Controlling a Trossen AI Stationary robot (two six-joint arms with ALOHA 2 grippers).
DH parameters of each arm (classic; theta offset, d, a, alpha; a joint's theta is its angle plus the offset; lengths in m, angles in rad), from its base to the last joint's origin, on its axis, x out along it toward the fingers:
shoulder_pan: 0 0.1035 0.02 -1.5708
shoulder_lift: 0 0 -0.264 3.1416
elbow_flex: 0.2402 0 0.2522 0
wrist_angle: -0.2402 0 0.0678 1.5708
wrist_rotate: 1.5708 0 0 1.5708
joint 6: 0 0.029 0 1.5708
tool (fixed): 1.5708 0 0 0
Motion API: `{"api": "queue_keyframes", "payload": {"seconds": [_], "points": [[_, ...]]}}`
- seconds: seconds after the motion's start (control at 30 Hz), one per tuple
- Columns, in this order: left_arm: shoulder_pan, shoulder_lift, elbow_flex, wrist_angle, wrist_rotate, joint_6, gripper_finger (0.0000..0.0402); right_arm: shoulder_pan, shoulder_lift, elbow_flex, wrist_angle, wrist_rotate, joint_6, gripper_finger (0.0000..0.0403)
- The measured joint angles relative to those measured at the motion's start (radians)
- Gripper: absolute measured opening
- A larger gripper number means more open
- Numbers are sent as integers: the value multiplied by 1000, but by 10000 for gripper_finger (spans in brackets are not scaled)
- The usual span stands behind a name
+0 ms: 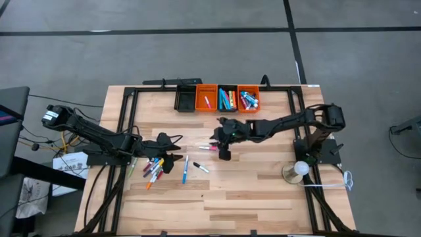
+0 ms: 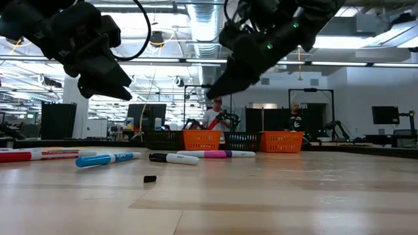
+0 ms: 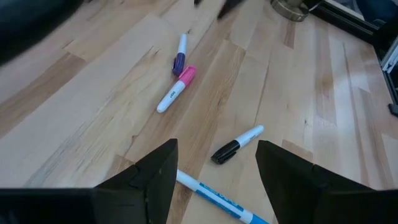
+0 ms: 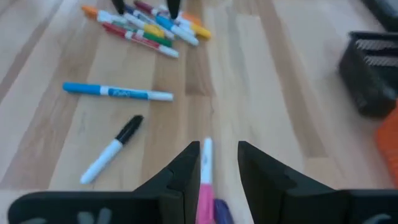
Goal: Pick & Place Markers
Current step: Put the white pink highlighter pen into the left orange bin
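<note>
Several markers lie loose on the wooden table. A pile (image 1: 152, 170) sits at the left, a blue one (image 1: 185, 169) and a black-capped white one (image 1: 200, 167) beside it. A pink one (image 1: 207, 148) and a purple one (image 3: 180, 56) lie near the middle. My right gripper (image 1: 216, 139) hovers open above the pink marker (image 4: 205, 171), which shows between its fingers on the table below. My left gripper (image 1: 176, 149) hangs open above the blue marker (image 3: 211, 196), touching nothing. In the low view both grippers are well clear of the tabletop.
Four small bins stand in a row at the far edge: an empty black bin (image 1: 185, 99), an orange bin (image 1: 206, 99), a black bin (image 1: 227, 100) and an orange bin (image 1: 248, 100) holding markers. A small black cap (image 2: 149, 178) lies loose on the table. A round white object (image 1: 299, 170) stands at the right.
</note>
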Motion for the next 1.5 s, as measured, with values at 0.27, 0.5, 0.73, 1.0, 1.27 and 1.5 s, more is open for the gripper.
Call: {"api": "queue_keyframes", "payload": {"seconds": [0.27,0.5,0.73,1.0,1.27,1.5], "points": [[0,0,0,-2,10,0,214,17,157,3,123,-8,-3,98],[0,0,0,-2,10,0,214,19,260,51,157,-5,-35,98],[0,0,0,-1,10,0,214,2,304,77,145,0,-35,98],[0,0,0,-1,10,0,214,-25,304,77,101,1,6,98],[0,0,0,-1,10,0,214,-31,304,77,63,1,18,98],[0,0,-1,-1,11,0,214,-31,304,77,58,1,17,62]]}}
